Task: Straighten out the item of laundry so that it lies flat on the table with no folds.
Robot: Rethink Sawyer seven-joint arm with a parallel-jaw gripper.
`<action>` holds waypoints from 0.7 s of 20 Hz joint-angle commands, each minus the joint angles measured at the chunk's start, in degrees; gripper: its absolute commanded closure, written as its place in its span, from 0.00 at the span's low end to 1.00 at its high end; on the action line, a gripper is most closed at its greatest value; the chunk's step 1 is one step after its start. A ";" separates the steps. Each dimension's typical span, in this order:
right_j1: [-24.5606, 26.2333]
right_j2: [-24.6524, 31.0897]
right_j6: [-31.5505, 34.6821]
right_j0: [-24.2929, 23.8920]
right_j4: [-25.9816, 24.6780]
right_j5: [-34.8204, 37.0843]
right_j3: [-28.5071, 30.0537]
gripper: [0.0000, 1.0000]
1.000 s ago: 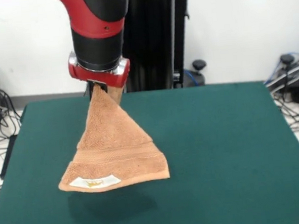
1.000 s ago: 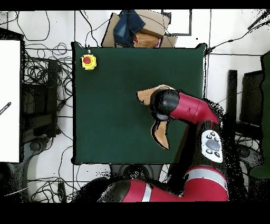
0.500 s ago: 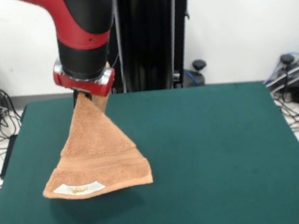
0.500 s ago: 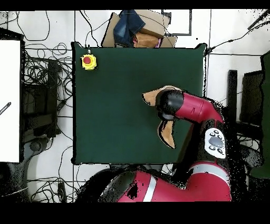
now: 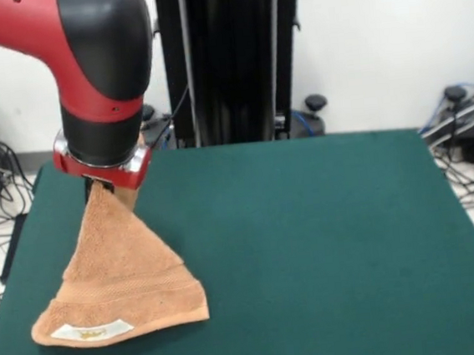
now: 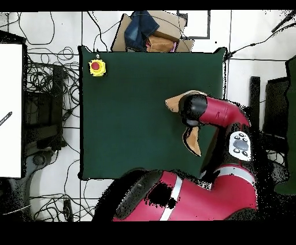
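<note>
1. Front view. The tool (image 5: pixel 108 188) is clamped shut on one corner of the hand towel (image 5: pixel 121 277), which hangs from it as a cone that widens downward. The pinched apex points to 12 o'clock; the hem with the border band (image 5: pixel 126 285) and white label (image 5: pixel 92 331) sits at 6 o'clock. The long axis is near vertical, leaning slightly so the hem trails toward 7 o'clock.

2. Front view, change. Over the last second the arm has carried the towel toward 9 o'clock and lower. The hem hung clear above its shadow a second ago; now it looks to be touching or just about touching the green desk (image 5: pixel 327 244) near the 8 o'clock corner. My read is that the towel is being laid down for spreading, but it is folded on itself and not flat yet.

3. Overhead view. The red arm covers most of the towel (image 6: pixel 193 141); the tool itself is hidden beneath the wrist. One tan flap pokes out at 11 o'clock of the black wrist and a longer tongue at 6 o'clock, so the visible cloth runs roughly 12 to 6. It lies toward the desk's (image 6: pixel 133 104) 3 o'clock edge.

4. Overhead view, change. The wrist and cloth have shifted toward 3 o'clock. A yellow box with a red button (image 6: pixel 96 67) sits well apart, at the 10 o'clock corner.
</note>
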 commanded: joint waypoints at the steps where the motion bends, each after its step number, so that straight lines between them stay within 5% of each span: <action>1: -0.86 1.66 11.30 1.99 -2.09 -12.44 8.85 1.00; 5: -2.19 0.81 16.67 2.91 -0.21 -20.13 16.33 1.00; 14: -4.01 1.86 13.21 0.01 1.23 -27.46 24.56 1.00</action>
